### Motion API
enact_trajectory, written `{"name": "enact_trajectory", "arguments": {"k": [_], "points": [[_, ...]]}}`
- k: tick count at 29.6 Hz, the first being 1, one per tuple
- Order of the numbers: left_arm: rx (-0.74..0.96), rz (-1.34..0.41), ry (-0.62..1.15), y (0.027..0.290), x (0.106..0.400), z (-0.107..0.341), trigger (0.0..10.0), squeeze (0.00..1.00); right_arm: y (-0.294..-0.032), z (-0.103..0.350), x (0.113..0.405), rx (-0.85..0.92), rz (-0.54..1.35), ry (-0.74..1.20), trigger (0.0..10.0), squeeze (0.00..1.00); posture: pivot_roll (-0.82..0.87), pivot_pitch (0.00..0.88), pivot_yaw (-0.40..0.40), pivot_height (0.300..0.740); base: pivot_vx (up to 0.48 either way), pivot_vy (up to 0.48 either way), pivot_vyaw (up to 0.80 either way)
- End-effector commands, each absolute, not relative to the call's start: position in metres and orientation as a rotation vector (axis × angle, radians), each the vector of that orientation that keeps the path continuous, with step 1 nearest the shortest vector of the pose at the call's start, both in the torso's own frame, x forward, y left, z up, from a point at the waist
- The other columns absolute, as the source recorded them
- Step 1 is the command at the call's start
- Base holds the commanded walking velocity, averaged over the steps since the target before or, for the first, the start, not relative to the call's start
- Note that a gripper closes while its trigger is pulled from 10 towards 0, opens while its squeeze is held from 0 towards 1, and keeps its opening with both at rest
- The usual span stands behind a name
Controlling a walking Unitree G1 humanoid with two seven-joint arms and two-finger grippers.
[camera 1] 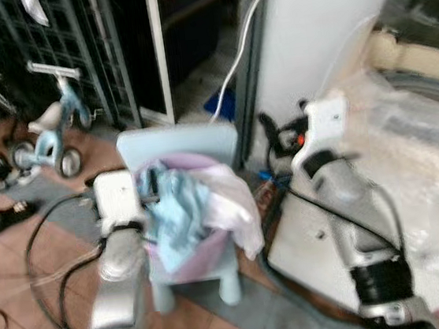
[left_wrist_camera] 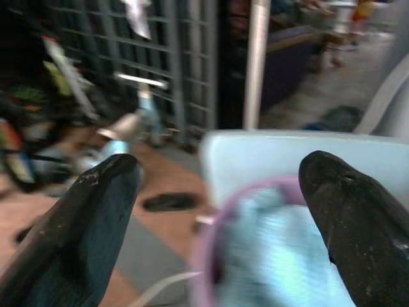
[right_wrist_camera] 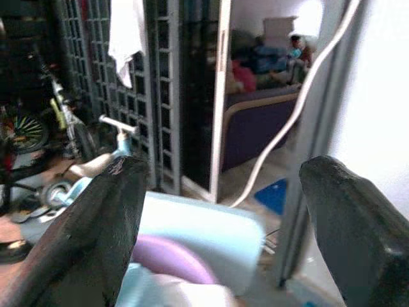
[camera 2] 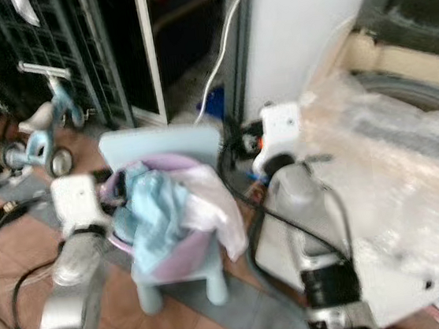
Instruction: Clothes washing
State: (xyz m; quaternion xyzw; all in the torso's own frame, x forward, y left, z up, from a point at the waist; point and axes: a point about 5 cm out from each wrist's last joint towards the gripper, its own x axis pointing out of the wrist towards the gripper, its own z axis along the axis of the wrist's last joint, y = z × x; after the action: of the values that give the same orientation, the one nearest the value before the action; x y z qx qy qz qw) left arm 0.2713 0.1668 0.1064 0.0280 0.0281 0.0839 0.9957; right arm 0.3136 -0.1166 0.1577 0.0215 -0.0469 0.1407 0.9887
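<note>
Heap of light blue and white clothes (camera 1: 184,204) fills a round lilac plastic basin (camera 1: 194,259) sitting on a small pale blue plastic child's chair (camera 1: 178,149), dead centre on the terracotta tiled floor (camera 1: 10,276); white cloth hangs over the basin rim at 4 o'clock. All blurred, fabric detail unreadable. Left gripper (left_wrist_camera: 217,211) sits at the basin's 9 o'clock edge, jaws spread wide, nothing between them; the wrist view looks over the basin rim and chair back. Right gripper (right_wrist_camera: 223,224) is raised at 2 o'clock of the chair, jaws spread, empty. Plastic-wrapped white washing machine (camera 1: 410,166) at 3 o'clock, cut off by the frame edge, its front hard to make out under the film. Pale blue child's tricycle (camera 1: 53,132) at 10 o'clock by a dark metal grille (camera 1: 55,48). White hose (camera 1: 241,39) runs down the wall. Black cable (camera 1: 43,256) loops on the floor.
</note>
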Motion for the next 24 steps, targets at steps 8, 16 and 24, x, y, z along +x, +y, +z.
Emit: {"name": "enact_trajectory", "arguments": {"k": [8,16,24], "points": [[-0.002,0.137,0.076,0.157,0.271,0.108,10.0,0.00,-0.118,0.148,0.317,-0.007,0.270,-0.040,10.0,0.00,0.00,0.000,-0.019,0.740,0.000,0.000,0.00],[0.096,0.143,0.078,0.169,0.260,0.097,10.0,0.00,-0.114,0.118,0.304,-0.081,0.299,0.081,10.0,0.00,0.00,0.000,-0.019,0.740,0.000,0.000,0.00],[0.100,0.137,0.096,0.180,0.251,0.084,10.0,0.00,-0.153,0.079,0.286,-0.088,0.129,0.115,10.0,0.00,0.00,0.000,-0.012,0.740,0.000,0.000,0.00]]}}
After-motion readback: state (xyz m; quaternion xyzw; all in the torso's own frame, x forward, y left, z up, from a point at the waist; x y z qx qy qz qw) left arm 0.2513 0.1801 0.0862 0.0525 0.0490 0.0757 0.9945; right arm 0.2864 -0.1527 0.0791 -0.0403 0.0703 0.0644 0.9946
